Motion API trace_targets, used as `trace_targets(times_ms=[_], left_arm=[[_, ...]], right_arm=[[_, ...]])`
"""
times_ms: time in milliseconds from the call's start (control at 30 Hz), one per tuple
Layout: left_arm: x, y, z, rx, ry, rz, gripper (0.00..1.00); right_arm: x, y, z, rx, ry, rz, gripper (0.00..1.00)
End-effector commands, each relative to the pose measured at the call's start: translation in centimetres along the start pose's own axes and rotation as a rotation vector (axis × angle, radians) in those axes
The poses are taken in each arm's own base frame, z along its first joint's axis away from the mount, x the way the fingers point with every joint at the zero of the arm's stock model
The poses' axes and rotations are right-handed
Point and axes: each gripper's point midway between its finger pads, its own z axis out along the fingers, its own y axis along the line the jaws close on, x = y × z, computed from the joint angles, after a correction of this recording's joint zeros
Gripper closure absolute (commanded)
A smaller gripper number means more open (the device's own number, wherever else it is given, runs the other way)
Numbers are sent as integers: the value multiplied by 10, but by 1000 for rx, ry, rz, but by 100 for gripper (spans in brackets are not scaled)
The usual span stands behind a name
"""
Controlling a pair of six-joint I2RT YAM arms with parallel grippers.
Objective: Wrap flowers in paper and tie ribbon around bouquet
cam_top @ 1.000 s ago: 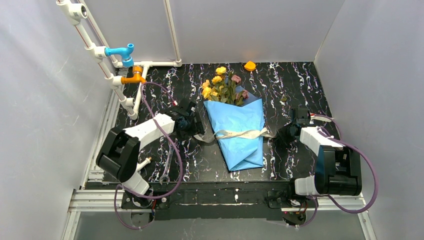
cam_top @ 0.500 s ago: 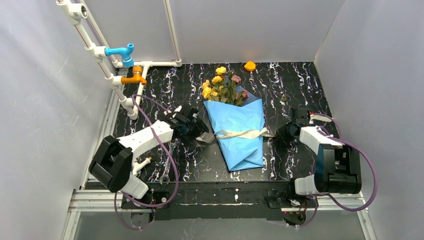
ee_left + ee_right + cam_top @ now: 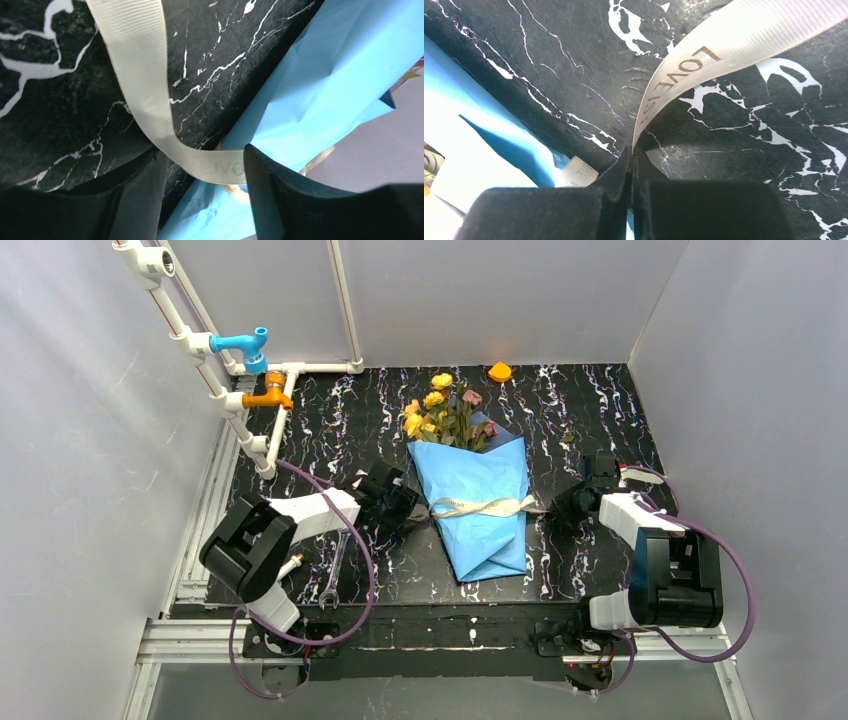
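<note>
Pinching ribbed cream ribbon (image 3: 734, 42) (lettered): right gripper (image 3: 631, 159).

Wrench (image 3: 335, 562) front-left, orange obj (image 3: 499, 371) at back, blue tap (image 3: 245, 343).

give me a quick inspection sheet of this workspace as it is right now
surface: black marbled table
job's things: flowers wrapped in blue paper; ribbon lies across its middle, ends out to both sides
clutter: wrench near the left arm; orange object at the far edge
grippers: left gripper open, straddling the ribbon; right gripper shut on the ribbon
cables: purple cables loop along both arms
surroundings: white pipes with blue tap and orange tap; grey walls
</note>
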Motion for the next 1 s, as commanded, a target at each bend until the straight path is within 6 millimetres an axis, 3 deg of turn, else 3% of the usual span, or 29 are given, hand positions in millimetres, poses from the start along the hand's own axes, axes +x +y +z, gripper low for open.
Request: trace_targets(times_ms=[0,100,233,333,500,600,733,967], left_arm=[[0,-8,8,9,-16,-12,57],[-2,-4,13,8,-30,2,100],[-4,-4,12,35,-37,34,100],[-13,4,-1,10,-72,100,100],[-59,31,-45,-63,-207,274,100],[-91,61,-75,-171,-309,355,100],[-120,87,-105,-203,-385,346,100],[-178,136,-151,-332,-470,275,100]], right_arm=[[-3,7,2,-28,-6,-10,99],[-6,11,2,-30,-16,-17,99],[-15,15,3,-18,-40,-31,99],[-25,22,1,-22,-67,-51,99],[-45,32,-1,-13,-113,-123,99],[-54,33,-2,1,-134,-156,99],[-64,30,0,1,-164,-179,99],[-103,32,-5,-73,-282,-286,99]])
